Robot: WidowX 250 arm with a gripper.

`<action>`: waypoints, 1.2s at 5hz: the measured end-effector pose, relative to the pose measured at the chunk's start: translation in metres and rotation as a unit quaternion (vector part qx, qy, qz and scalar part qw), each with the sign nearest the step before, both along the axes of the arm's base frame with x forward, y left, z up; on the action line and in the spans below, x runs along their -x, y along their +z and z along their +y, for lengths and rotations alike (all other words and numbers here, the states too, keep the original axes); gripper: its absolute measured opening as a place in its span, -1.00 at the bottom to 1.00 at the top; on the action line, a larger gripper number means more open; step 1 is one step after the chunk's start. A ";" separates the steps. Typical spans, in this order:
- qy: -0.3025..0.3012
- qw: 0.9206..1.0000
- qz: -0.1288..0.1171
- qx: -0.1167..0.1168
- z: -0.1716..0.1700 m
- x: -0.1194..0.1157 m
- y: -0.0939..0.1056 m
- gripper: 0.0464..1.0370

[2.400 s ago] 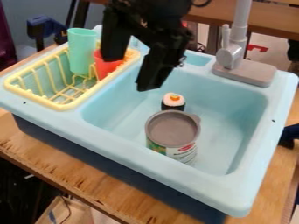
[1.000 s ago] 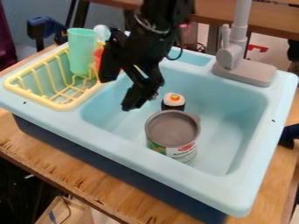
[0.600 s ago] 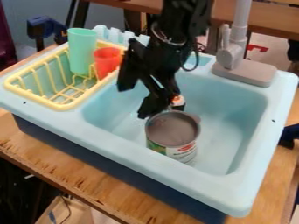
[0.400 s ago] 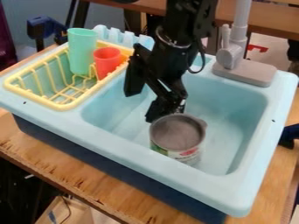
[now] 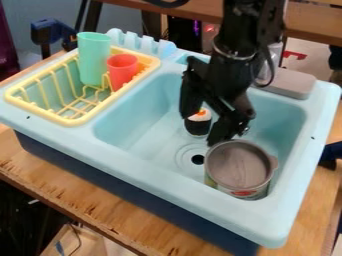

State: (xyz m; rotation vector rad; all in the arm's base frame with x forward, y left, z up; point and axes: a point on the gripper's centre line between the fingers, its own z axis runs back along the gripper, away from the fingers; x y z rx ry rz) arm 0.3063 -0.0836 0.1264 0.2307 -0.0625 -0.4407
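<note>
My gripper (image 5: 202,126) hangs in the right-middle of the sink basin with its two fingers spread apart and nothing held. The finger on the right comes down at the upper-left rim of a metal can (image 5: 239,167) and looks to touch it. The can stands upright near the basin's front right corner, its label partly visible low on its side. Between the fingers in this view shows a small sushi toy (image 5: 198,121) with a dark base, white top and orange dot; whether a finger touches it, I cannot tell.
The light blue sink (image 5: 143,170) has a drain hole (image 5: 198,159) left of the can. At the left, a yellow rack (image 5: 70,120) holds a green cup (image 5: 93,59) and a red cup (image 5: 123,71). A grey faucet base (image 5: 294,82) stands behind the basin.
From above the basin's left side, my gripper has come down and across to the right. The can has slid right and toward the front, uncovering the drain. The sushi toy is about where it was.
</note>
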 end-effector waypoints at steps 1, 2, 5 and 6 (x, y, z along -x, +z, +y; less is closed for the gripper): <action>0.017 1.000 -0.011 0.013 -0.014 -0.002 0.006 0.93; 0.064 0.998 0.005 -0.015 -0.007 0.006 0.013 0.93; 0.169 0.985 -0.003 -0.025 0.009 0.036 0.059 0.93; 0.162 0.986 -0.004 0.047 -0.003 0.054 0.075 0.93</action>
